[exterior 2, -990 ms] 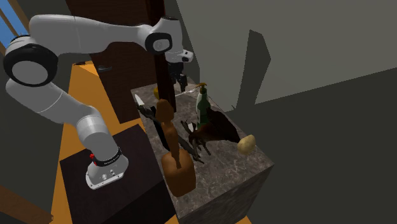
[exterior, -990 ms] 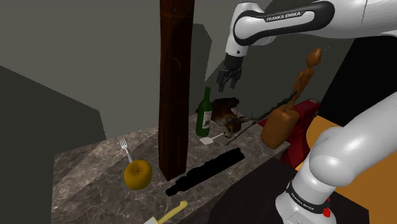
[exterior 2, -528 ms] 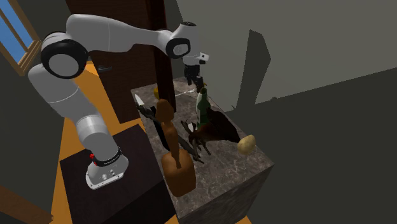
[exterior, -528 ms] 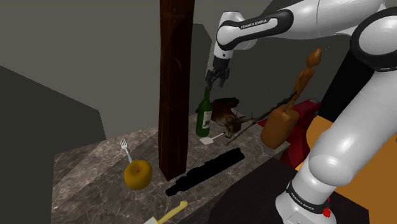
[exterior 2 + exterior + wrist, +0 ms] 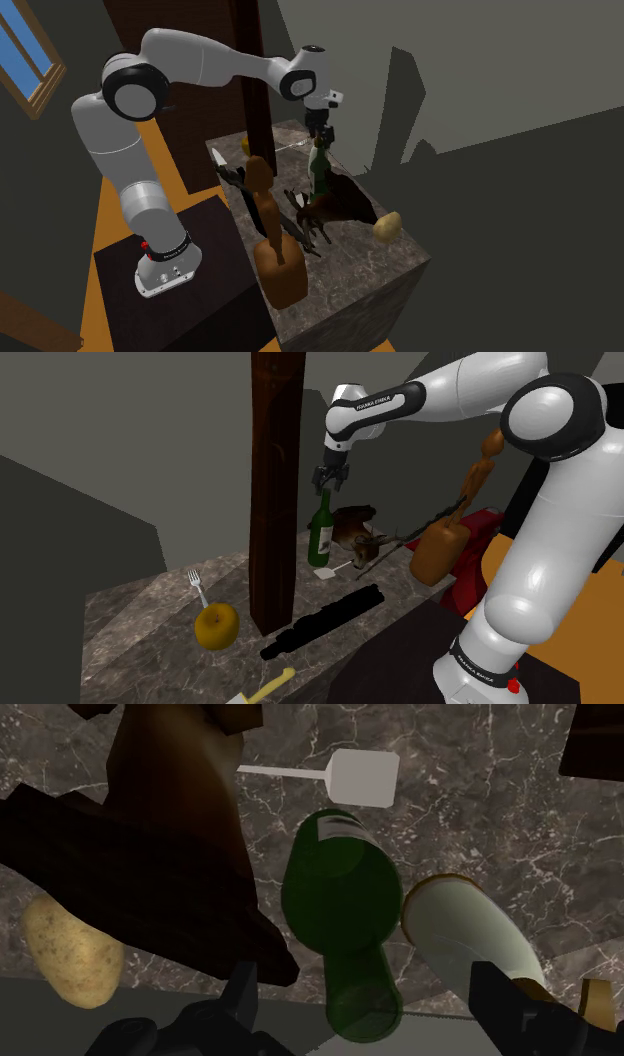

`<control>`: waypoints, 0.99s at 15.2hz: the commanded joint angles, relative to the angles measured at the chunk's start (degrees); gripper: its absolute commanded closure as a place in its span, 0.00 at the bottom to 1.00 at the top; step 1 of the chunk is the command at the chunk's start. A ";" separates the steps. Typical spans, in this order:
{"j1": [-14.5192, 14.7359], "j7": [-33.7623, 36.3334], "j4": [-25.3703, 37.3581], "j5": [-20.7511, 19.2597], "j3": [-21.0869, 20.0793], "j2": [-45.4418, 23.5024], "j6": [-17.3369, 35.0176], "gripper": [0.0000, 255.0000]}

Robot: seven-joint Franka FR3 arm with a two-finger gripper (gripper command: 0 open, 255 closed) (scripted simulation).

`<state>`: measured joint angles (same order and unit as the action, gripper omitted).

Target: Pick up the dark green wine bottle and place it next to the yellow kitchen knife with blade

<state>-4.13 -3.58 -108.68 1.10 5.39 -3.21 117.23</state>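
A dark marbled counter (image 5: 150, 622) carries everything, with grey walls behind it and a dark wooden post (image 5: 275, 482) rising from it. Our gripper (image 5: 330, 478) hangs directly over the green bottle (image 5: 320, 532), which stands upright just below the fingertips. Through the wrist camera we look straight down this bottle (image 5: 345, 904). Its mouth sits between the two fingers (image 5: 240, 994), which are spread wide and touch nothing. A pale bottle (image 5: 470, 929) stands just beside the green one, under the other finger. A white spatula (image 5: 365, 776) lies flat on the counter past the bottle's base. A brown carving (image 5: 170, 834) and a potato (image 5: 70, 954) lie off to one side of the gripper. The yellow knife (image 5: 270, 685) lies well apart from the gripper at the counter's edge. It is toward the shoulder view's lower left, in front of a long black bar (image 5: 325, 620), a yellow fruit (image 5: 216, 625) and a fork (image 5: 198, 588).
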 commanded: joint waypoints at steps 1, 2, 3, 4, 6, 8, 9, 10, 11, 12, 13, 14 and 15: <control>-0.02 -0.06 -0.60 0.07 0.01 -0.55 1.19 0.00; -0.02 -0.08 -1.03 0.11 0.00 -0.83 1.90 0.00; -0.02 -0.11 -1.45 0.14 0.00 -1.11 2.60 0.00; -0.02 -0.12 -1.71 0.16 0.00 -1.26 3.01 0.00; -0.02 -0.13 -1.70 0.17 0.00 -1.28 3.01 0.00; -0.02 -0.13 -1.70 0.17 0.00 -1.28 3.01 0.00; -0.02 -0.13 -1.70 0.17 0.00 -1.28 3.01 0.00; -0.02 -0.13 -1.70 0.17 0.00 -1.28 3.01 0.00; -0.02 -0.12 -1.70 0.17 0.00 -1.27 3.00 0.00; -0.02 -0.12 -1.70 0.17 0.00 -1.27 3.00 1.00; -0.02 -0.12 -1.70 0.17 0.00 -1.27 3.00 1.00; -0.02 -0.12 -1.70 0.17 0.00 -1.27 3.00 1.00; -0.02 -0.13 -1.70 0.17 0.00 -1.27 3.00 1.00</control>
<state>-4.16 -3.71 -110.37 1.27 5.39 -4.47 120.25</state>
